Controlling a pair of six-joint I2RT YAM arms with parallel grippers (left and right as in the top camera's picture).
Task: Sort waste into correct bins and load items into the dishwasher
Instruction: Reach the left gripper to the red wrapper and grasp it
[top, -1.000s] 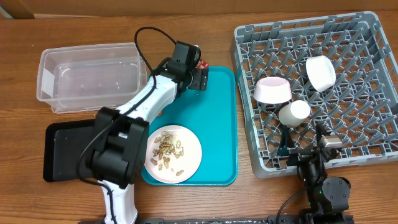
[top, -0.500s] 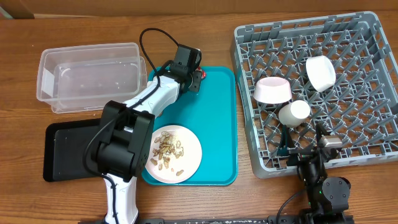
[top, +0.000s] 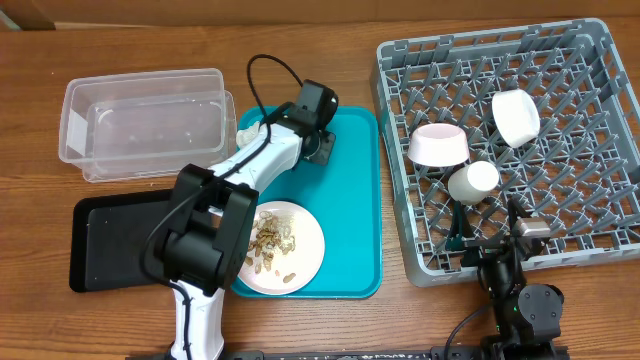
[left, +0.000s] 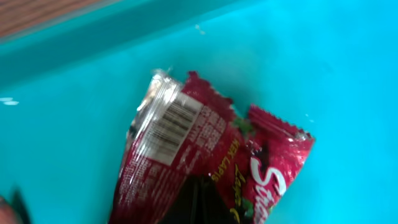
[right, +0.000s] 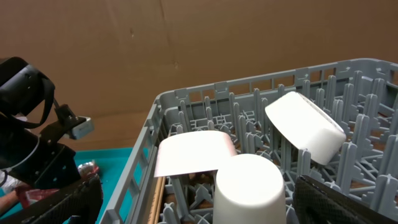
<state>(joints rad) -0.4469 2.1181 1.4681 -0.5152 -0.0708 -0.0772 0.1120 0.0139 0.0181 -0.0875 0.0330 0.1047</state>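
A red sweet wrapper (left: 205, 146) with a silver end lies on the teal tray (top: 350, 230), near its far edge. My left gripper (top: 322, 140) is down on it, and in the left wrist view its dark jaws (left: 196, 202) are shut on the wrapper's lower part. From above, the gripper hides the wrapper. A white plate (top: 305, 265) of peanut shells sits at the tray's near left. My right gripper (right: 205, 205) stands open at the front of the grey dish rack (top: 600, 150), holding nothing, with an upturned white cup (right: 249, 186) just beyond its fingers.
In the rack sit a white bowl (top: 438, 145), the cup (top: 473, 182) and a second white bowl (top: 515, 117). A clear plastic bin (top: 145, 120) stands at the far left, with a black bin (top: 115, 240) in front of it.
My left gripper has shifted a little towards me over the tray's far edge and closed from open onto the red wrapper. The right arm has not moved.
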